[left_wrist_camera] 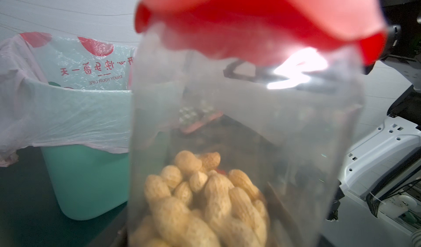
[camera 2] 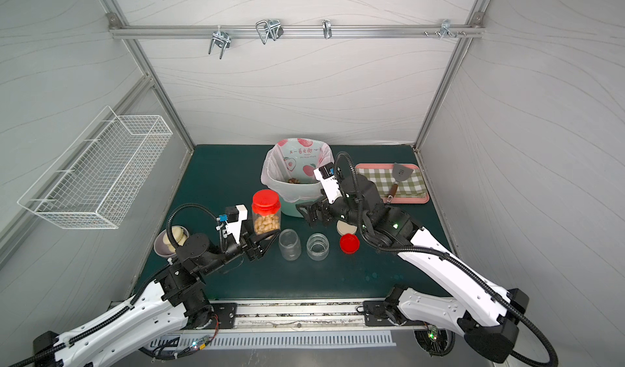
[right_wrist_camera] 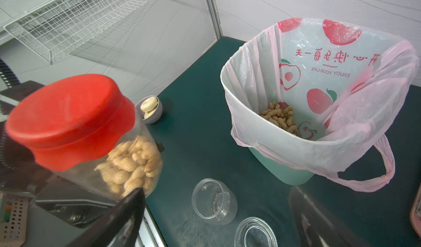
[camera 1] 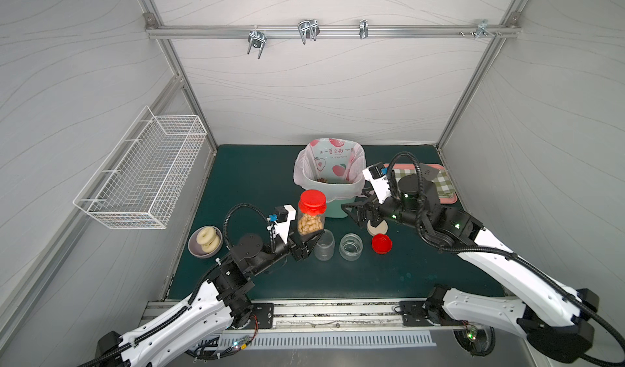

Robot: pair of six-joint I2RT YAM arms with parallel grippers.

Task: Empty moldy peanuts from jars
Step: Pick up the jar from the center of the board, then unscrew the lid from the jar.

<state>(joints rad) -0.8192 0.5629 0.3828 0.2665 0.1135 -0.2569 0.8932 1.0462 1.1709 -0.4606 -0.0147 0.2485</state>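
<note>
- Left gripper [camera 1: 308, 238] pinched the lower wall of the full jar [camera 1: 311, 218], holding it upright beside the mint-green bin [camera 1: 340, 208]. Its red lid [camera 1: 312, 202] was on, and the moldy peanuts [right_wrist_camera: 129, 164] filled its lower half.
- Right gripper [camera 1: 351, 214] stood spread wide and empty, just beside that lid.
- Taller empty jar [camera 1: 324, 245] and shorter empty jar [camera 1: 350, 246] stood open on the counter [camera 1: 257, 186], near a loose red lid [camera 1: 381, 243] and a beige lid [camera 1: 378, 228].
- Step in hand, as judged: unscrewing. The spread gripper needed to close level around the lid's rim, centred on the jar's axis.
- Since the hold sat low, twisting could spin the jar, so a firm pinch was advisable.
- Uncapping was best done upright, with tipping only over the bin's mouth.
</note>
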